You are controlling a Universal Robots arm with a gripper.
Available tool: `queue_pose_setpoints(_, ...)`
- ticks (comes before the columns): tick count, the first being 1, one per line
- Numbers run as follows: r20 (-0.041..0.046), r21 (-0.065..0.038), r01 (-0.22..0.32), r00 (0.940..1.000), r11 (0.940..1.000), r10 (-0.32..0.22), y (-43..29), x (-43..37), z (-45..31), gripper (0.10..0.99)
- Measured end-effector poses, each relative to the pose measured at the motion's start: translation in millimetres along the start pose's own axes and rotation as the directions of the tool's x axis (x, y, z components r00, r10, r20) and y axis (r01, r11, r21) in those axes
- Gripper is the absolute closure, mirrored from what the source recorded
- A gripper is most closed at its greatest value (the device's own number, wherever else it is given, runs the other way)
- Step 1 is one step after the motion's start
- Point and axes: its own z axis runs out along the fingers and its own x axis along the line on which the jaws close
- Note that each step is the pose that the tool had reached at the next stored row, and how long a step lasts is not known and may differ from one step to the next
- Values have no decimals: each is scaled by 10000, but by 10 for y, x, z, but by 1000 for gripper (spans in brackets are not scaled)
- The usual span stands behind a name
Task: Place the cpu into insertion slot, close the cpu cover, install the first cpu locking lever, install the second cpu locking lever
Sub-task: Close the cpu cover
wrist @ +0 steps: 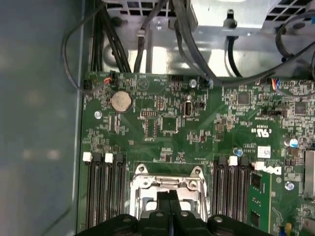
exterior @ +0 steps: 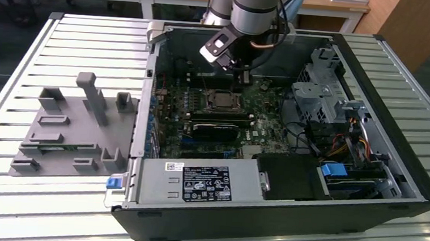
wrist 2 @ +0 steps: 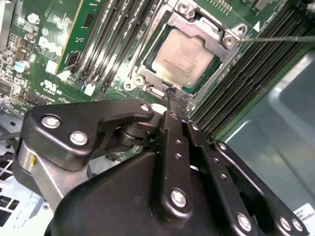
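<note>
Hovering claw (wrist 2: 176,97), shut and empty, tips at the cover (wrist 2: 145,73) edge; cpu (wrist 2: 183,58) seated beneath; memory slots (wrist 2: 112,42) flank both sides.

Slatted pale metal table (exterior: 77,37) carries everything. Open black computer case (exterior: 268,229) lies on its side directly on slats, straight beneath gripper (exterior: 244,81) jaws. Jaws sit inside case opening, nearer its far wall than its near wall. Grey fixture plate (exterior: 62,138) with upright posts lies flat on slats, well apart from jaws toward exterior view's left, just beside case's side wall.
</note>
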Motion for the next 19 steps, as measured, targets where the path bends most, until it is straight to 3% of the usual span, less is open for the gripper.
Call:
queue_pose_setpoints(6,-1,15,1,10000,10000,-1,-48,-2,78,980)
queue_pose_setpoints(19,0,15,0,10000,10000,0,-319,2,134,980)
